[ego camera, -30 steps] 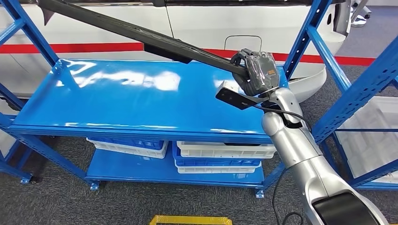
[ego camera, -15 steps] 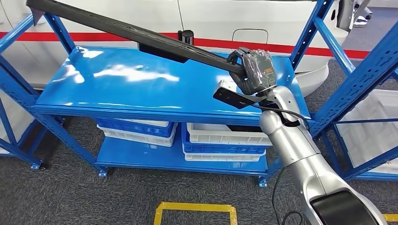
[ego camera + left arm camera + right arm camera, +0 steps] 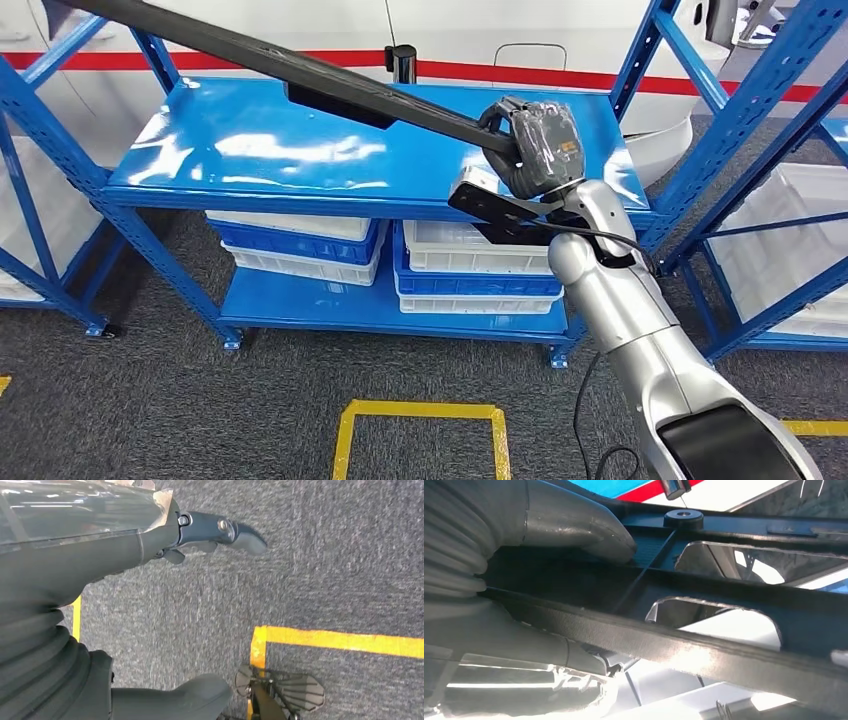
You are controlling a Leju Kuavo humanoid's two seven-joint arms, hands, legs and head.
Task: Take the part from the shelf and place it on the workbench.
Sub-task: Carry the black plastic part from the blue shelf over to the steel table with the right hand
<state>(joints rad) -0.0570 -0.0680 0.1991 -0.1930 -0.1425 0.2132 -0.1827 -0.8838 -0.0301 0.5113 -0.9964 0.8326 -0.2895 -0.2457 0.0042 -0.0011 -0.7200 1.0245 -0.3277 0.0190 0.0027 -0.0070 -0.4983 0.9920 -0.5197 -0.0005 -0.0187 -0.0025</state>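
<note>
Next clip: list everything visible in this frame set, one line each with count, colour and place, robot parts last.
long part: one, black, held raised over the shelf's top deck, running off toward the upper left
shelf: one, blue metal, in front of the robot
bins: several, white and blue, stacked on the shelf's lower deck
second rack: one, blue, at the right, with a white bin
vehicle body: white, with a red barrier belt in front of it, behind the shelf
floor tape: yellow, on grey carpet
right hand: grips the long part's near end
left hand: hangs over the carpet, holding nothing
</note>
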